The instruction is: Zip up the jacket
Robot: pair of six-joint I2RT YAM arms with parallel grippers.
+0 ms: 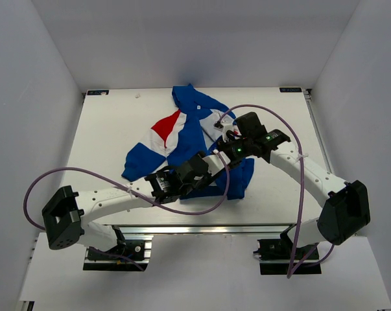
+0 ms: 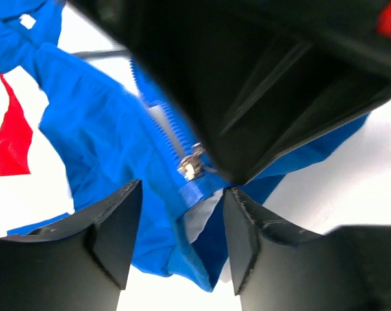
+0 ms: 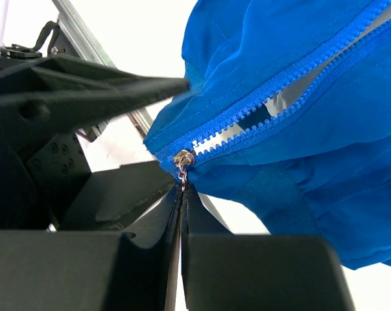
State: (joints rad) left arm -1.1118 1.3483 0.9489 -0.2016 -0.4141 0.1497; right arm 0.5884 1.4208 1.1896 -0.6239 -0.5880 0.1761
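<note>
The jacket [image 1: 189, 139] lies on the table [image 1: 104, 129], the right claw [image 3: 183, 192] crowding over its hem [image 2: 189, 259]. That claw pinches the zipper pull [image 3: 182, 161]; the left claw [image 2: 182, 194] stands spread, the hem between its jaws.

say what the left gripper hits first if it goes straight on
Probably the jacket, at its hem by the zipper slider, straight ahead between the jaws of the left gripper; depth is unclear.

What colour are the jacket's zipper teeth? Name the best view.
Zipper teeth: royal blue, like the jacket; best in the right wrist view.
</note>
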